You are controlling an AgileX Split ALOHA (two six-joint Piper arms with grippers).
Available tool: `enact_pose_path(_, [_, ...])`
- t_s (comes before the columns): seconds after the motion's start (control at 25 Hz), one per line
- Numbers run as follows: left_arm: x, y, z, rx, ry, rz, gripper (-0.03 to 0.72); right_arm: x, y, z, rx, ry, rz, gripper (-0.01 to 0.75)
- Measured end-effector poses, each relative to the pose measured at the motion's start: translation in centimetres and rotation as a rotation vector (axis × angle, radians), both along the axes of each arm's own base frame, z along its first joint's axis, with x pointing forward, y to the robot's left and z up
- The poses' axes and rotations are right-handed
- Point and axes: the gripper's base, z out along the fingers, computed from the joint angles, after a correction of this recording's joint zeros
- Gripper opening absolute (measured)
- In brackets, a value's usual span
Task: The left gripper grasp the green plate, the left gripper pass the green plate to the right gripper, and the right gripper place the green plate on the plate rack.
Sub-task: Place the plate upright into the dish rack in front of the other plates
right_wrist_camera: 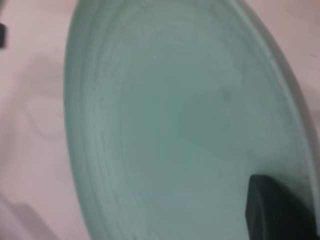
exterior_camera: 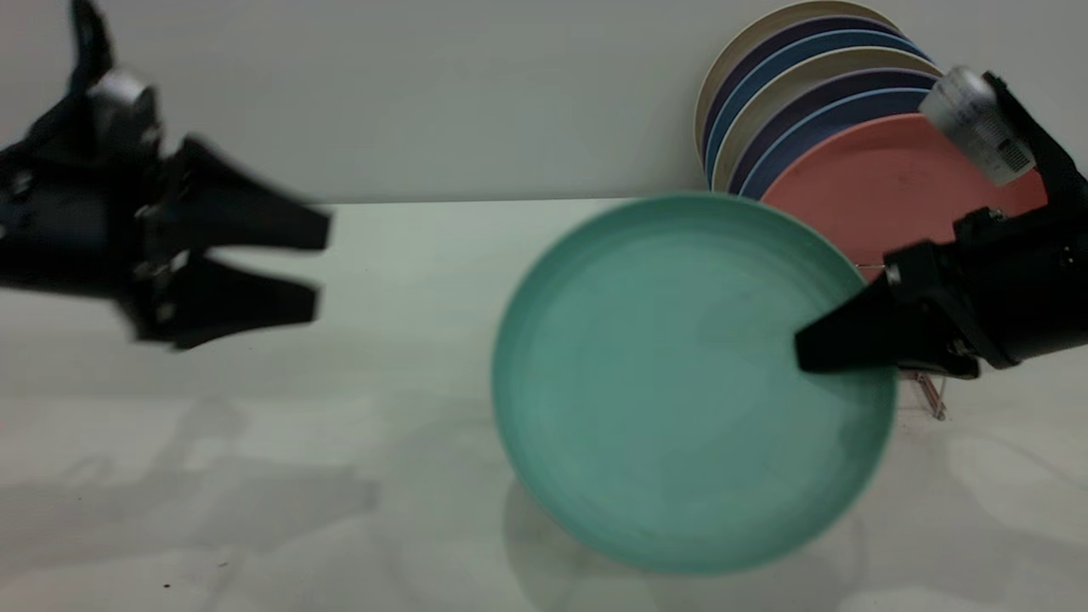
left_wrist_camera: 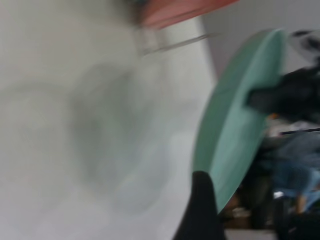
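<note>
The green plate (exterior_camera: 680, 382) stands nearly upright, its face towards the exterior camera, its lower edge just above the table. My right gripper (exterior_camera: 807, 350) is shut on its right rim; one finger lies on the plate's face and the other is hidden behind it. The right wrist view shows that finger (right_wrist_camera: 272, 210) on the plate (right_wrist_camera: 175, 115). My left gripper (exterior_camera: 321, 268) is open and empty at the far left, well clear of the plate. The left wrist view shows the plate (left_wrist_camera: 235, 130) edge-on. The plate rack (exterior_camera: 931, 395) shows only as a bit of wire behind the right gripper.
Several plates lean in the rack at the back right: a salmon-pink one (exterior_camera: 875, 187) in front, blue (exterior_camera: 816, 127) and cream ones behind. The white table (exterior_camera: 255, 476) ends at a pale wall. The pink plate (left_wrist_camera: 175, 10) also shows in the left wrist view.
</note>
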Motion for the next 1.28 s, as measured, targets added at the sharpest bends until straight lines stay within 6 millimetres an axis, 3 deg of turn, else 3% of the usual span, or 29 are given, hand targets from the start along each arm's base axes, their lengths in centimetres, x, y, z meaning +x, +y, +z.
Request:
enact_pose_path(0.2, [-0.8, 2.9, -1.8, 0.286, 0.13, 0.018, 0.54, 1.1, -1.0, 3.0, -0.244, -0.114, 0.17, 0.064])
enact_pose_path(0.4, [-0.6, 4.7, -1.9, 0.563, 0.209, 0.046, 0.535, 3.1, -2.0, 8.3, -0.492, -0.252, 0.399, 0.064])
enact_pose_path(0.68, [0.0, 6.7, -1.1, 0.782, 0.357, 0.095, 0.535, 6.1, -3.6, 13.5, -0.805, -0.371, 0.628, 0.064])
enact_pose_path(0.92, [-0.3, 7.2, -1.1, 0.842, 0.415, 0.094, 0.535, 7.9, -3.7, 17.2, -0.911, -0.535, 0.729, 0.064])
enact_pose_path(1.28, [-0.3, 7.1, -1.1, 0.841, 0.42, 0.094, 0.535, 8.5, -3.2, 19.6, -0.951, -0.709, 0.869, 0.064])
